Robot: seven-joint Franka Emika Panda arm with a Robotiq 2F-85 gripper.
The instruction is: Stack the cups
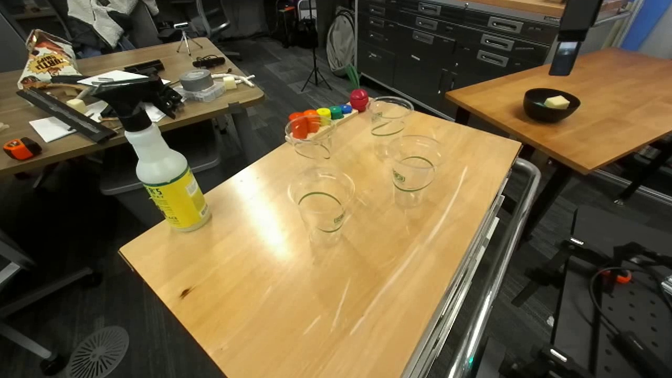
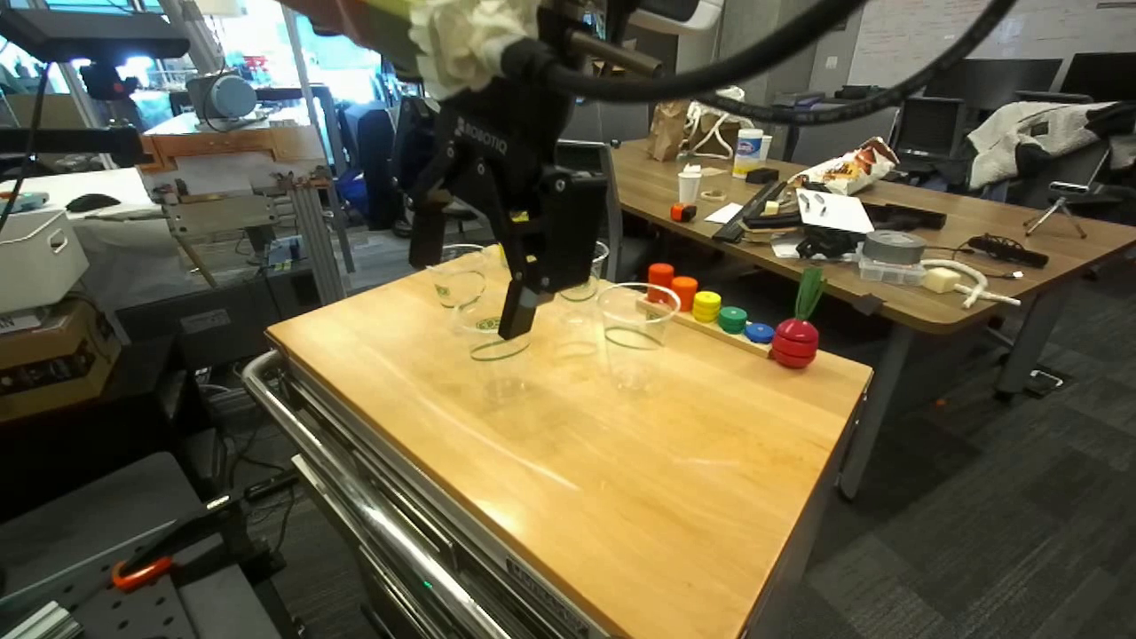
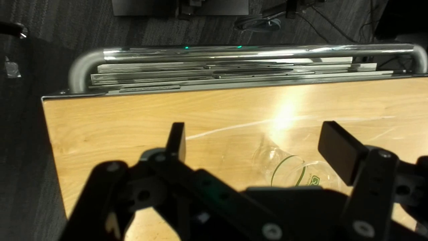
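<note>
Fingers [image 3: 338,152] apart, one cup [image 3: 288,170] part-hidden.

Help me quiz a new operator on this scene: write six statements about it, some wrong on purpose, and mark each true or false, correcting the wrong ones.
1. None of the four cups is stacked in another. True.
2. The gripper is shut on a cup. False: the gripper is open.
3. The spray bottle has a yellow label. True.
4. The bowl shares a table with the cups. False: the bowl stands on a separate table.
5. The red toy with the green stalk sits beside the blue piece of the toy row. True.
6. The tape measure lies among the cups. False: the tape measure lies on the cluttered desk.
</note>
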